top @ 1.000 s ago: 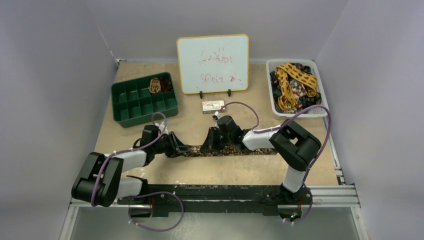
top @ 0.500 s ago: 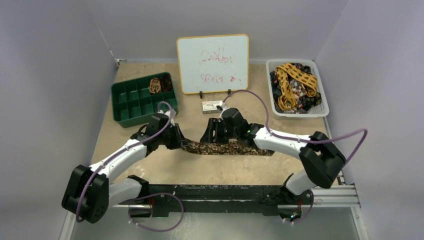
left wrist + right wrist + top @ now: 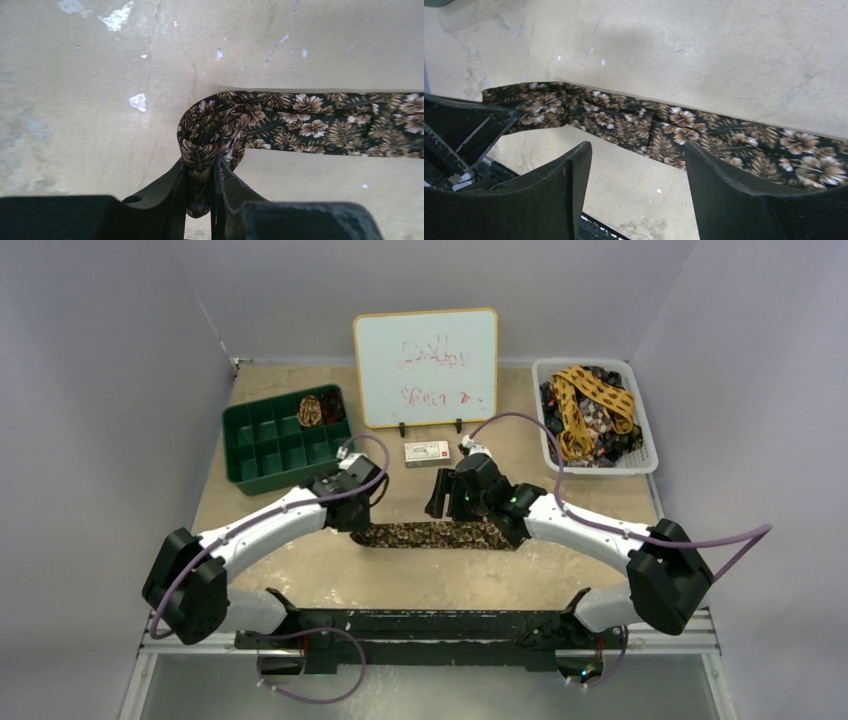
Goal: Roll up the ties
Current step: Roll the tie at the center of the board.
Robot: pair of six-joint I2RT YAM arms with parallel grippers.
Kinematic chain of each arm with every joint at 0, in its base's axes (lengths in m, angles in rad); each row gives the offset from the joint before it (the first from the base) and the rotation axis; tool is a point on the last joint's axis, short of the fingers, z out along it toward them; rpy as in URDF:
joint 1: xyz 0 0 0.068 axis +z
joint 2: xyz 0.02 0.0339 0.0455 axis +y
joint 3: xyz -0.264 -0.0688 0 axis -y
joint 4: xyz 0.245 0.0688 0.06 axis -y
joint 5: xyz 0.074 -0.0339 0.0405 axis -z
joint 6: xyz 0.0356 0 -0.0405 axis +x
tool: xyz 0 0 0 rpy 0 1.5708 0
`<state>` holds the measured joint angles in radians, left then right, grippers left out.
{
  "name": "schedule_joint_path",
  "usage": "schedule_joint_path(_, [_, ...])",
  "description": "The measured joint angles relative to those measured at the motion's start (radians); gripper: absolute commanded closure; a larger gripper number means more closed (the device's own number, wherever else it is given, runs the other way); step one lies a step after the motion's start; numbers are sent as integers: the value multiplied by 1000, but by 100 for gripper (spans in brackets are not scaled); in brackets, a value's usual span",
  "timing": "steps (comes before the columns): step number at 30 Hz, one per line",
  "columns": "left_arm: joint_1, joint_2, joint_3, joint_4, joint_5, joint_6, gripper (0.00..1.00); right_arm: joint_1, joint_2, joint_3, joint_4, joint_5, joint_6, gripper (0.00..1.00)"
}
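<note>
Right pincer [image 3: 637, 147] newly wide, off tie [image 3: 664, 132]

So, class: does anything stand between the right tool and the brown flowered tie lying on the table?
Nothing visible does. The right tool hangs open close to the tie, with no object between them. The left tool pinches its coiled end.

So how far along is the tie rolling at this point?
Done: one rolled tie sits in the green compartment tray. In hand: the left gripper pinches the curled end of the brown floral tie, barely one turn formed; the right gripper hangs open over its flat length. To do: rolling the rest, plus the mustard and dark ties heaped in the white basket.
</note>
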<state>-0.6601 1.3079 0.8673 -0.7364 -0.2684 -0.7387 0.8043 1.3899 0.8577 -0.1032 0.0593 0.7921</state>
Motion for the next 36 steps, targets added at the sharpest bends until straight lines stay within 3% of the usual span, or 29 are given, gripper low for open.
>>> schedule_joint_path(8, [-181,180,156,-166,-241,-42,100,-11,0,-34,-28,53,28,26])
schedule_joint_path(16, [-288,318,245,-235,-337,-98,99,-45,-1,-90,-26,58,70,21])
schedule_joint_path(27, [-309,364,275,-143,-255,-111,74,-100,-5,-155,1,23,108,17])
schedule_joint_path(36, [-309,423,275,-21,-142,-87,64,-111,-4,-155,30,-26,108,15])
